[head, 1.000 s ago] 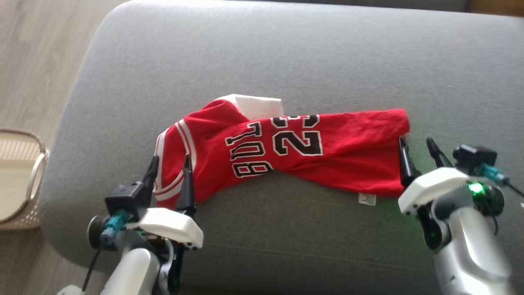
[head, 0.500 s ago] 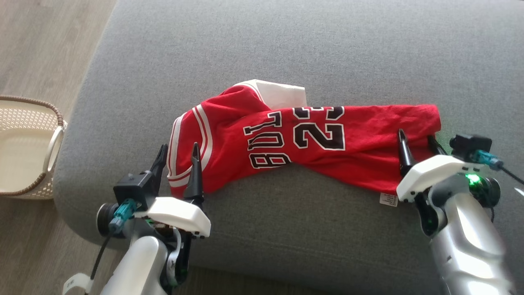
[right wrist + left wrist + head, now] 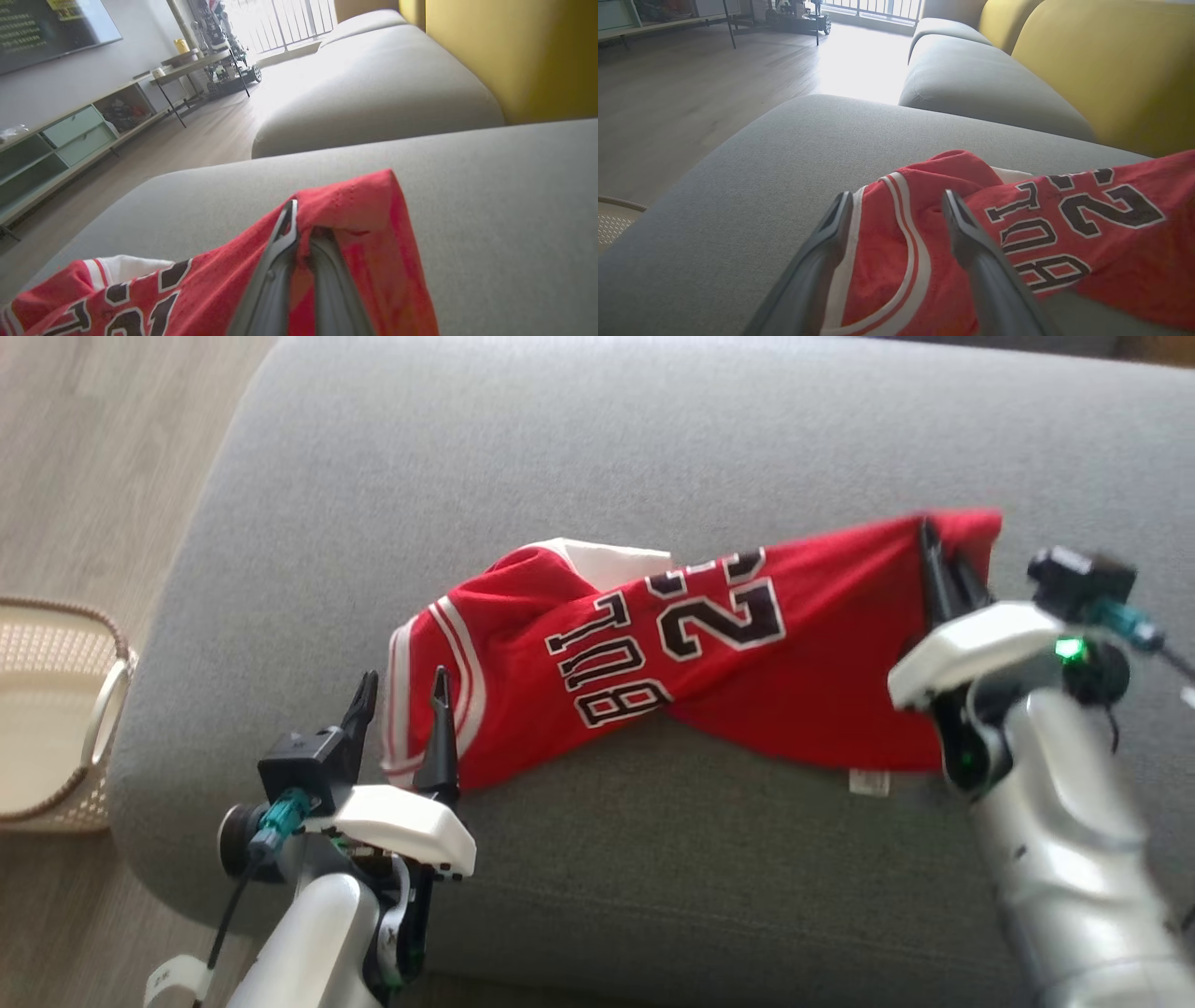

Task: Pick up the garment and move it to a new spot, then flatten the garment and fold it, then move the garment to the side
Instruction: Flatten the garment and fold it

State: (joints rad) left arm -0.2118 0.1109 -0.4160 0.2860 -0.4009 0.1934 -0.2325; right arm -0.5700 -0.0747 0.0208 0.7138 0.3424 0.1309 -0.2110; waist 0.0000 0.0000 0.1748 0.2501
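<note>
On the grey sofa cushion (image 3: 653,448), a limp red jersey (image 3: 709,681), one end pinched
Head view: right gripper (image 3: 945,569) clamped on its far corner; left wrist view: left gripper (image 3: 896,200) wide open over the striped armhole trim (image 3: 920,261); right wrist view: thin cloth sags, so likely light and floppy; take it by edges.

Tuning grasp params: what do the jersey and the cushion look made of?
Jersey: thin red knit, probably polyester mesh. It looks matte and drapes limply, and faint pinholes show near the lifted edge in the right wrist view. The lettering looks printed or stitched on.
Cushion: grey woven upholstery fabric, matte, with a fine speckled weave.
</note>
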